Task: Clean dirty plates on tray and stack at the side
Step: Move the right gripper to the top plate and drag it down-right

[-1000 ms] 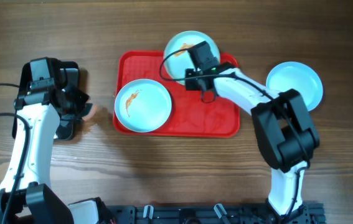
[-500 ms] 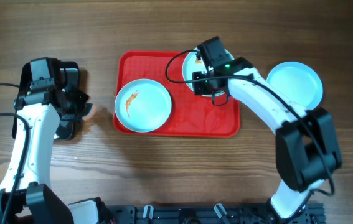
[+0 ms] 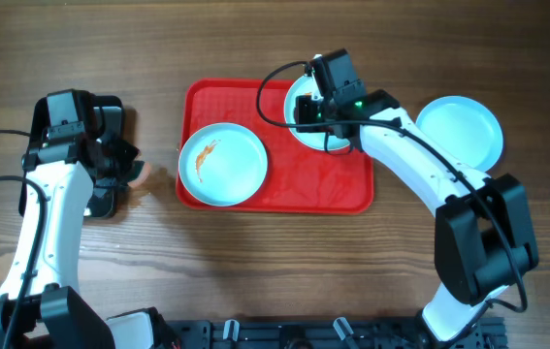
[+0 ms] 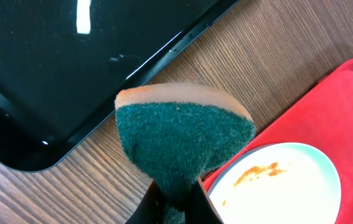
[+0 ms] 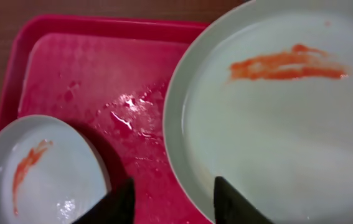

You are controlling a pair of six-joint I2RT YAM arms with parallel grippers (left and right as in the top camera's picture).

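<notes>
The red tray [image 3: 284, 189] lies mid-table. A pale plate with an orange smear [image 3: 222, 165] sits in its left half; it also shows in the left wrist view [image 4: 276, 186] and the right wrist view [image 5: 36, 171]. A second smeared plate [image 5: 276, 124] sits at the tray's back right corner [image 3: 325, 134]. My right gripper [image 5: 175, 205] is open, its fingers straddling that plate's rim, one over the tray, one over the plate; overhead it is above the plate [image 3: 311, 109]. A clean plate [image 3: 459, 131] rests on the table to the right. My left gripper [image 4: 175, 202] is shut on a green and orange sponge [image 4: 182, 134], left of the tray [image 3: 124, 167].
A glossy black tray [image 4: 51, 62] lies on the wooden table under my left arm, left of the red tray [image 3: 108, 111]. Wet streaks shine on the red tray's floor [image 5: 126, 118].
My right gripper has risen, and the back smeared plate has shifted right and toward the front, from the tray's back edge to its back right corner. The left arm has not moved.
</notes>
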